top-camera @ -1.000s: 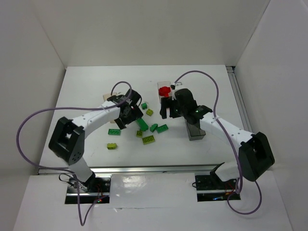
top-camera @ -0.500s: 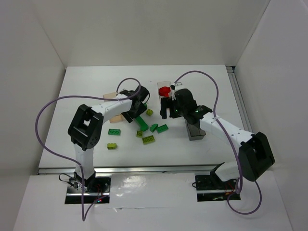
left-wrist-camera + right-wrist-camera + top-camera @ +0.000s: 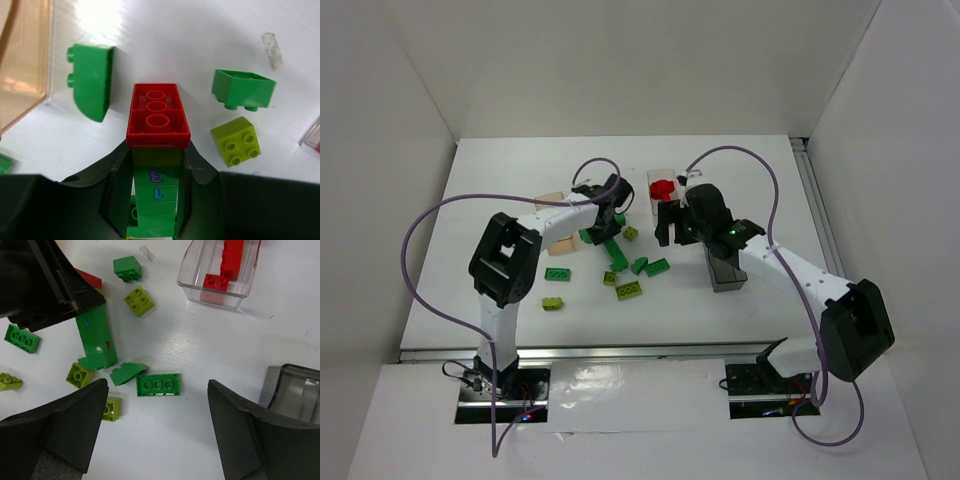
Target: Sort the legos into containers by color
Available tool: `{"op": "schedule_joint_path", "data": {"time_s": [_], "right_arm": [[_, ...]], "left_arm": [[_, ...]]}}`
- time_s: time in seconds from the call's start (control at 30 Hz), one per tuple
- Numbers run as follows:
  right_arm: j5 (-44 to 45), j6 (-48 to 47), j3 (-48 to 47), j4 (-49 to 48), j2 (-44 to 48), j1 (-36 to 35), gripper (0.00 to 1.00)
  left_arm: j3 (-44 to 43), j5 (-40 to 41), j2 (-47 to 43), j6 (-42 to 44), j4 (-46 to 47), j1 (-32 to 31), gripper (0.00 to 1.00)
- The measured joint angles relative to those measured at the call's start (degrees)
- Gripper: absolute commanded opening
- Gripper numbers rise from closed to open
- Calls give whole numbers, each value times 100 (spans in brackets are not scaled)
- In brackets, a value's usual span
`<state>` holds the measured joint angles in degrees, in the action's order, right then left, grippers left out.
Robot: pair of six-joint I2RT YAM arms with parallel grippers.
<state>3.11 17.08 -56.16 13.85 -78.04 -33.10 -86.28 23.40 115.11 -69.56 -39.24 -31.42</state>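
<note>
Swung the left pincer point(image 3: 158, 150) across to mid-tabletop nearer the far edge, with fingers point(image 3: 116, 199) straddling the long green bar point(image 3: 96, 332) and a red brick point(image 3: 158, 115) at their tips, clamp not discernible; kept the right pincer point(image 3: 157, 387) spread apart near the clear box point(image 3: 186, 277), likely that red brick's destination.

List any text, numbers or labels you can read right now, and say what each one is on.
"3": blue numeral on the dark green bar seen inside the left claw, by the red brick.
"1": blue numeral just below the 3 on the same bar.
In the right wrist view, this bar's blue mark and red mark are too small to read.
Nothing else carries readable text.
</note>
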Motion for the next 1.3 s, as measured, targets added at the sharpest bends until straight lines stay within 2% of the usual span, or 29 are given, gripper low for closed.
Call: {"op": "schedule_joint_path", "data": {"time_s": [0.13, 0.17, 0.27, 0.3, 0.37, 0.5, 0.7, 0.93, 1.07, 1.3], "right_arm": [[15, 4, -31, 188, 24, 85, 87], [7, 4, -55, 260, 24, 125, 87], [-131, 33, -168, 442, 24, 258, 87], [-210, 57, -210, 468, 24, 297, 87], [-385, 111, -282, 474, 24, 367, 87], [-789, 155, -332, 428, 28, 466, 87], [-1648, 264, -332, 234, 35, 730, 87], [-3027, 284, -144, -570, 275, 1043, 89], [-3738, 254, -140, -940, 304, 1080, 91], [-4913, 59, -149, -1244, 72, 1130, 94]], "left_arm": [[-146, -136, 22, 817, 160, 0, 28], [-199, -175, 22, 1056, 229, 0, 22], [-387, -339, 7, 1816, 459, 24, 19], [-437, -505, -42, 2223, 605, 44, 10], [-450, -796, -144, 2638, 737, 81, 0], [-450, -2201, -590, 3661, 933, 413, 0], [-186, -4955, -1390, 4889, 1296, 1108, 0], [417, -7412, -1803, 5921, 1353, 1198, 0], [616, -8310, -1803, 6286, 1305, 1172, 0], [647, -9088, -1847, 6822, 1182, 1174, 0]]}}
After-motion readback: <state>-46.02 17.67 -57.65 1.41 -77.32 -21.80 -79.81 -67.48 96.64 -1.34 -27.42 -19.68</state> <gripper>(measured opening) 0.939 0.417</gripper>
